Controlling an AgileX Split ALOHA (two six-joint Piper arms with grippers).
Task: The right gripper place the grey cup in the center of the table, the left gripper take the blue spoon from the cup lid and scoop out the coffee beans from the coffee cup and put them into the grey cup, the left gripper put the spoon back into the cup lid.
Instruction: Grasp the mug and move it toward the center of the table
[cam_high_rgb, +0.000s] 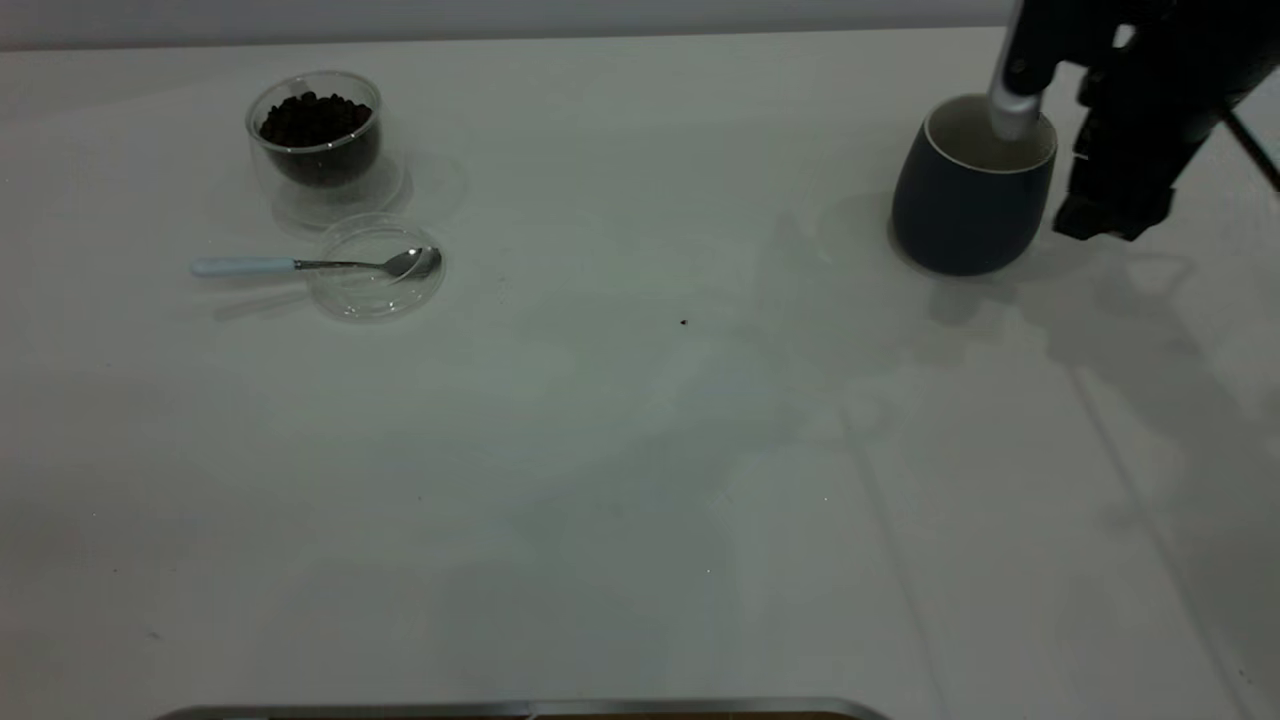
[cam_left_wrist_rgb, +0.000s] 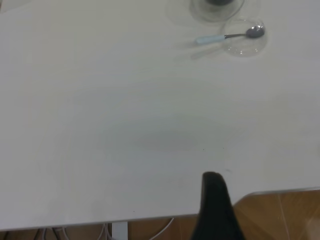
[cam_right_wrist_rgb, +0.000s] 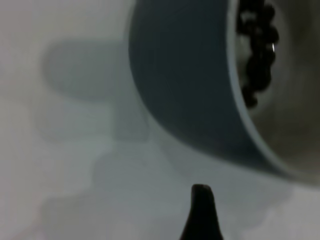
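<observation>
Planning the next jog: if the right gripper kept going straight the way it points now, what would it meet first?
Most likely the grey cup: the right gripper's wrist view is filled by its wall and rim just ahead. Depth is unclear, so it might reach the table first.

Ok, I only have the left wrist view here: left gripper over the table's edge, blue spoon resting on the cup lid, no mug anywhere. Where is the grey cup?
Observer: The grey cup stands upright on the right side of the table, well away from its center.
Operator: Is the right gripper on it?
Observer: The right gripper is close beside the cup, on its right; I cannot tell whether they touch.
Operator: And the glass cup cut off at my frame's edge?
Observer: The coffee cup holds a heap of coffee beans.
</observation>
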